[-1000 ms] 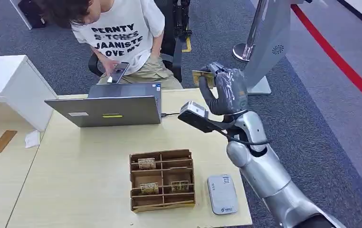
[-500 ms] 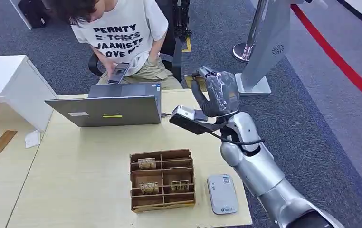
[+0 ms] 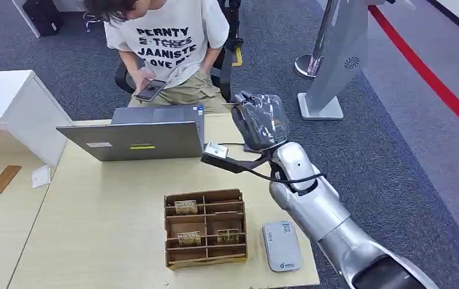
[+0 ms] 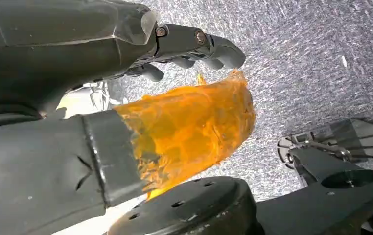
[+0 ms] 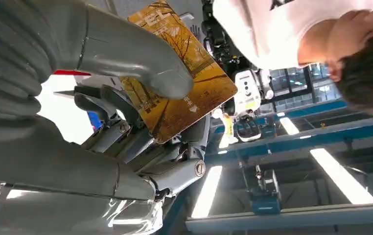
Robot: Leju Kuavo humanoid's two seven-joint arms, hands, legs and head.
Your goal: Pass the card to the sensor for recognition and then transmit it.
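Head view shows the tan table (image 3: 106, 205) first, with a seated person (image 3: 170, 51) behind an open laptop (image 3: 134, 138). On the table's near part stands a brown compartment box (image 3: 206, 227), and just beside it lies the grey sensor (image 3: 281, 245). Above the table's far edge, the right hand (image 3: 258, 120) pinches a yellow card (image 5: 182, 90) between thumb and fingers. Hanging over grey carpet, the left hand (image 4: 126, 98) holds nothing, its fingers bent; open or closed, I cannot tell.
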